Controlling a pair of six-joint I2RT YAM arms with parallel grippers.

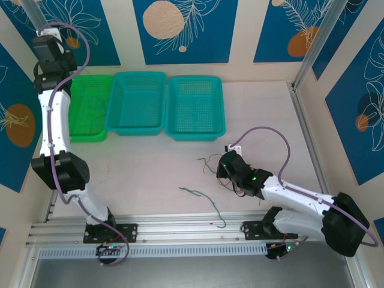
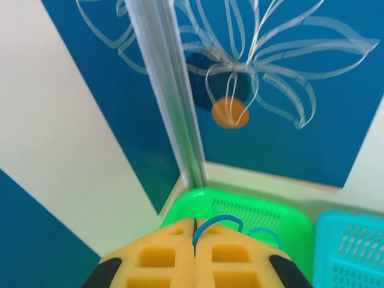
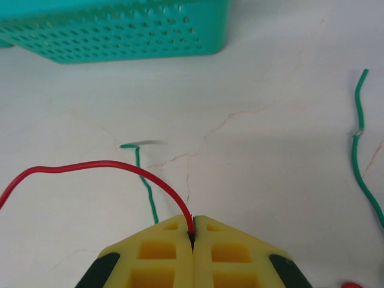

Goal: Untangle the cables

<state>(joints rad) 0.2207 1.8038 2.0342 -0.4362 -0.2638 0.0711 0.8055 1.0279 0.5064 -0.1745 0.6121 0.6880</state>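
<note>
Tangle work is split between the arms. At 10 o'clock of the desk (image 1: 144, 168), the left fingers (image 2: 201, 237) are pressed together on a blue wire (image 2: 219, 219), which loops up above the green basket (image 2: 282, 216). At 3 o'clock, the right fingers (image 3: 201, 228) pinch a red wire (image 3: 90, 164) low over the desk, and it arcs away toward 9 o'clock in the wrist view. A dark green wire (image 3: 146, 186) lies on the desk beneath that arc. Another green wire (image 1: 204, 200) lies loose near 6 o'clock, apart from both arms.
</note>
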